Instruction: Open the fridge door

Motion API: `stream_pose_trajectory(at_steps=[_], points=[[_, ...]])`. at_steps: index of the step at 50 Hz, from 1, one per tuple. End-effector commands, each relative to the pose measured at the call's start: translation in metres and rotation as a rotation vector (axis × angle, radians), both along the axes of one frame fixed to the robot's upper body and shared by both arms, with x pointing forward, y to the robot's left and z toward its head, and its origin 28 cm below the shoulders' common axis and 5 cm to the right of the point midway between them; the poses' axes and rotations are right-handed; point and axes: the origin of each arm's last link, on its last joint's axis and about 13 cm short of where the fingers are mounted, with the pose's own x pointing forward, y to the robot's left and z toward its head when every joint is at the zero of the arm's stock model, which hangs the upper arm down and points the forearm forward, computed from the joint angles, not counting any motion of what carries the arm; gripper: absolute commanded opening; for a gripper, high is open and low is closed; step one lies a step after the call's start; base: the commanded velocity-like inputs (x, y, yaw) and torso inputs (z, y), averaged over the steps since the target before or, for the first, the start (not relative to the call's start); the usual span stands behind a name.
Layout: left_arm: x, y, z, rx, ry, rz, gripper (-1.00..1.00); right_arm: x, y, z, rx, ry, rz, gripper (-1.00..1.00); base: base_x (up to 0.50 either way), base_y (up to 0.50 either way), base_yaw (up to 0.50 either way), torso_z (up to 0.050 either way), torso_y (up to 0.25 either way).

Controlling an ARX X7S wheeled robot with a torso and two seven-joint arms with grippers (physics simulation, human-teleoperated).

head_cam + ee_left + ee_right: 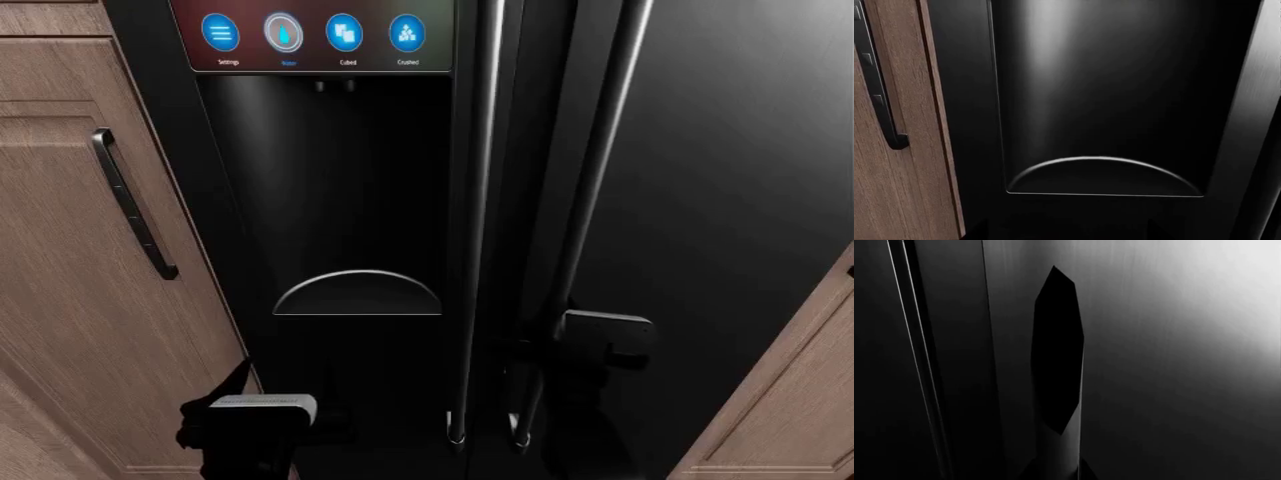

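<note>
The fridge door [721, 200] is the wide glossy black panel on the right and it looks closed. Its long dark bar handle [587, 200] runs down its left edge. My right gripper [581, 335] is at that handle, low on the bar. In the right wrist view the handle [1057, 365] runs between the two dark fingertips [1037, 472], which sit tight on either side of it, with the door [1174, 365] behind. My left gripper [254, 415] hangs low in front of the narrower door, fingers wide apart and holding nothing.
The narrower black door [354, 200] has a dispenser recess [1107, 100], a blue-icon touch panel [314, 35] and its own bar handle [474, 200]. A brown wooden cabinet door [67, 250] with a dark handle [131, 205] stands left. More wood cabinet [787, 400] flanks the right.
</note>
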Motion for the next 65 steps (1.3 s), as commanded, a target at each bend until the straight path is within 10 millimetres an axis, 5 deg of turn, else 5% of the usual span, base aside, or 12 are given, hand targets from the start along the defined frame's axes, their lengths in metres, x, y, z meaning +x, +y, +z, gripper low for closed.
stream_pose_trajectory(at_steps=[1, 31, 65], points=[[-0.001, -0.001, 0.0, -0.003, -0.002, -0.005, 1.0, -0.008, -0.005, 0.009, -0.012, -0.044, 0.072, -1.0, 0.0, 0.0, 0.0, 0.0, 0.0], [-0.004, -0.003, 0.0, -0.008, -0.008, -0.021, 1.0, -0.049, -0.078, 0.03, -0.077, -0.126, 0.126, -1.0, 0.0, 0.0, 0.0, 0.0, 0.002], [-0.005, -0.006, -0.002, -0.014, -0.007, -0.037, 1.0, -0.091, -0.13, 0.044, -0.065, -0.149, 0.114, -1.0, 0.0, 0.0, 0.0, 0.001, 0.003]])
